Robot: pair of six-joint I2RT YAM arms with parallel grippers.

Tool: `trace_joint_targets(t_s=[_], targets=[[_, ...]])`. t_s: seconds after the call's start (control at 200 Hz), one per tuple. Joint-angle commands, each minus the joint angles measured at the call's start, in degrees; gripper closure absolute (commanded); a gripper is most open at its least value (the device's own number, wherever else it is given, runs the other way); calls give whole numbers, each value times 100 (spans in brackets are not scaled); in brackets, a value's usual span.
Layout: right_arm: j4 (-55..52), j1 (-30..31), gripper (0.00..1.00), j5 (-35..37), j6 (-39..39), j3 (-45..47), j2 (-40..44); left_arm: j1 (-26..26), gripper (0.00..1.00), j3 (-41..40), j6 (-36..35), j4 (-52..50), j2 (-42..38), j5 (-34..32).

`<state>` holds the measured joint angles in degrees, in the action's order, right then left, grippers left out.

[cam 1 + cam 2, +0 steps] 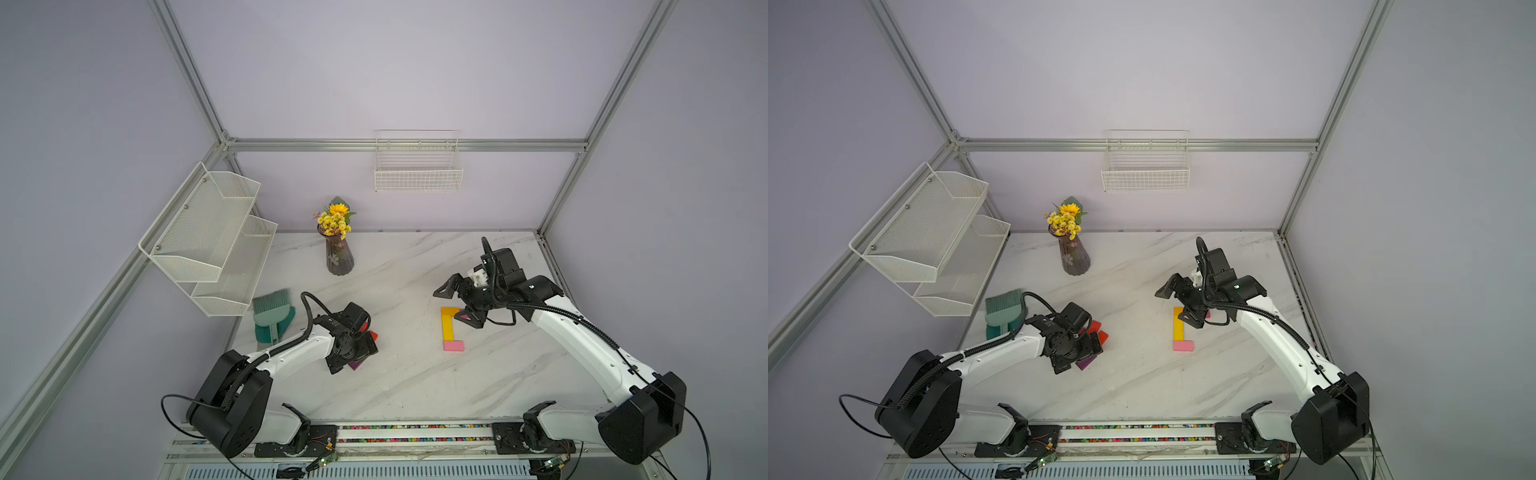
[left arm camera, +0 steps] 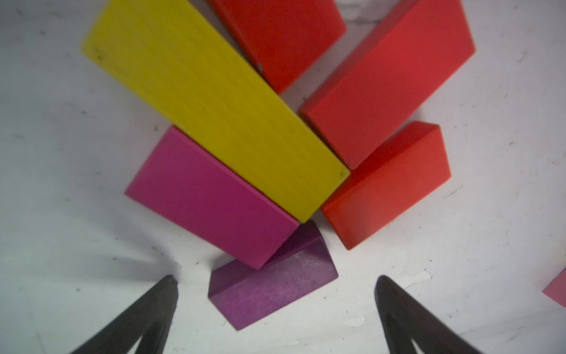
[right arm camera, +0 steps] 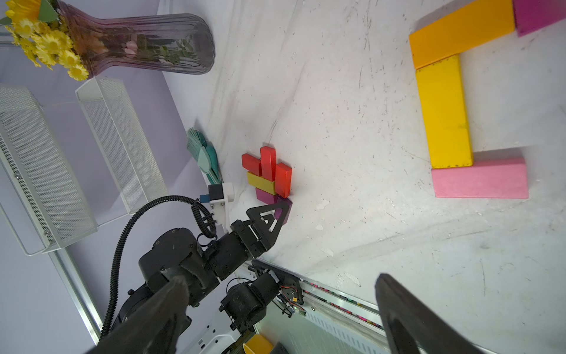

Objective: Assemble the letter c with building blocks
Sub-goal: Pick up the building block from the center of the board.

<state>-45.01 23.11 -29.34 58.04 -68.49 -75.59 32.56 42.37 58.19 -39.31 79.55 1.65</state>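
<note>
- Purple small rectangular block [image 2: 269,300] lies flat on the white marble-pattern table [image 1: 415,382], at the near edge of the loose pile of blocks, left of centre in both top views.
- Left gripper [image 2: 276,280] hangs directly over it, fingers spread wide and empty, with the block between the two tips.
- Long axis runs slantwise, nearly along the line from tip to tip, so closing would catch the short ends. Judgement: a wrist turn may grip better.
- Far end touches the magenta block [image 2: 211,196]; tucked under or only abutting, cannot tell.
- Right gripper [image 1: 455,304], also spread and empty, hovers right of centre over the partial C: orange block [image 3: 459,33], long yellow block [image 3: 444,113], light pink block [image 3: 481,180].
- Left arm is the nearer to the pile.
</note>
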Motion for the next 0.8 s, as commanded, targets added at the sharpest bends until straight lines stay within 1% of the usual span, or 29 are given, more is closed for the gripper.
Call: trace_joint_targets(t_s=[0.0,0.09,0.115,0.285,0.37,0.51,0.525,0.585,0.795], targets=[[67,-32,3,-118,148,-95,-40,199,0,9,-221,379,55,-13],[191,-44,3,-132,252,-85,7,379,0,37,-221,459,87,6],[217,-43,3,-138,275,-76,24,431,0,63,-221,467,293,2],[362,-44,3,-142,386,-77,59,716,0,254,-235,464,436,-23],[454,-52,3,-180,427,-57,38,717,0,232,-170,358,354,-104],[551,-50,3,-295,499,1,5,679,0,267,-115,-190,184,-539],[574,-52,3,-312,506,16,2,669,0,276,-115,-250,10,-583],[678,-53,3,-366,575,104,54,610,0,269,-133,-370,-36,-718],[898,-52,3,-425,753,269,239,316,0,146,-391,-233,87,-671]])
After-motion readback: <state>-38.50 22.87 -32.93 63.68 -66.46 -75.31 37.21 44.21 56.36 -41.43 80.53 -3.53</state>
